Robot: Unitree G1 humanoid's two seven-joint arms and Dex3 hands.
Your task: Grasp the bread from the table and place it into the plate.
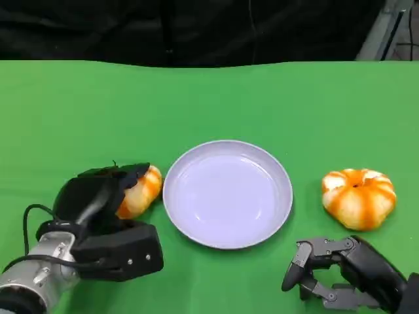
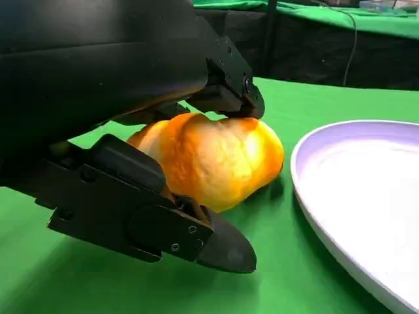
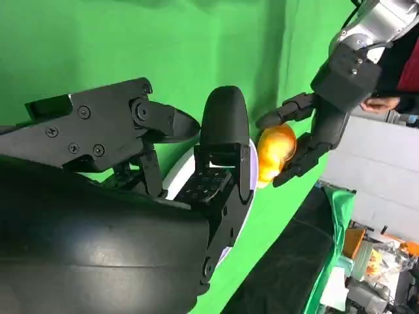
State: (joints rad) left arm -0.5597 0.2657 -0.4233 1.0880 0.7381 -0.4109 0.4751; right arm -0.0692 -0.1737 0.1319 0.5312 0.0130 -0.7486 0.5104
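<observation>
Spreading across the whole scene is the green table (image 1: pixel 275 98), with a dark backdrop along its far edge. At centre sits the pale lilac plate (image 1: pixel 227 193), round and shallow, flat on the cloth with nothing in it; the left wrist view catches its rim (image 2: pixel 340 131) close up.

Down at the near left, the left robot hand (image 1: pixel 105 196) comes in on its silver forearm and is spread around the bread (image 1: pixel 141 191), an orange-and-cream glazed loaf lying just beside the plate's left edge. From the left wrist view the bread (image 2: pixel 216 160) is bracketed by black fingers (image 2: pixel 229 91) over its top and another black finger under its near side, the near one clear of the crust, so this robot hand is not grasping it yet. The loaf looks to be down on the table, close to the plate rim but apart from it. The right wrist view shows the same pose from across the table: the loaf (image 3: pixel 276 149) between the left robot hand's open fingers (image 3: pixel 308 131).

Over on the right, a second bread (image 1: pixel 358 197), rounder and striped orange and white, rests alone on the cloth, well apart from the plate. Just in front of it, at the near right, the right robot hand (image 1: pixel 327 271) hovers low with its fingers curled nearly shut, holding nothing and not touching that loaf.
</observation>
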